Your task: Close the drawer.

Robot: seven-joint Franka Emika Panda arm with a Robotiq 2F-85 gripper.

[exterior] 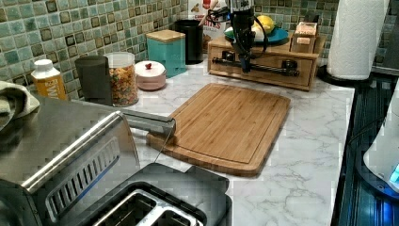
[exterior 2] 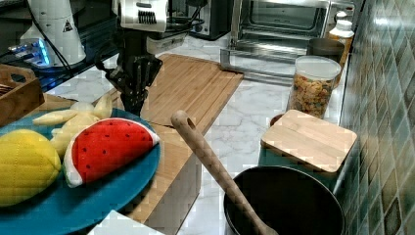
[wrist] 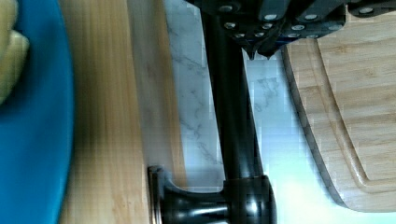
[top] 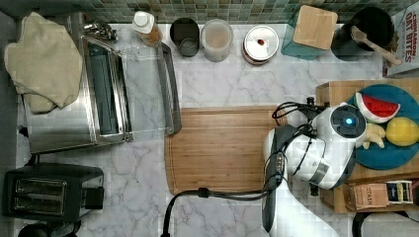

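My end effector [exterior: 244,66] hangs at the drawer's black bar handle [exterior: 256,67], right against the drawer [exterior: 263,63] front; in the wrist view the bar [wrist: 231,107] runs straight under it. I cannot tell whether it is apart or together. The drawer sits in the pale wooden box at the back of the left view, just right of centre, its front flush with the box, by the cutting board [exterior: 226,125]. On top of the box rests a blue plate [exterior 2: 98,196] carrying a toy watermelon slice [exterior 2: 107,147] and a lemon [exterior 2: 24,166]. The cutting board lies on the marble tabletop [exterior: 306,141].
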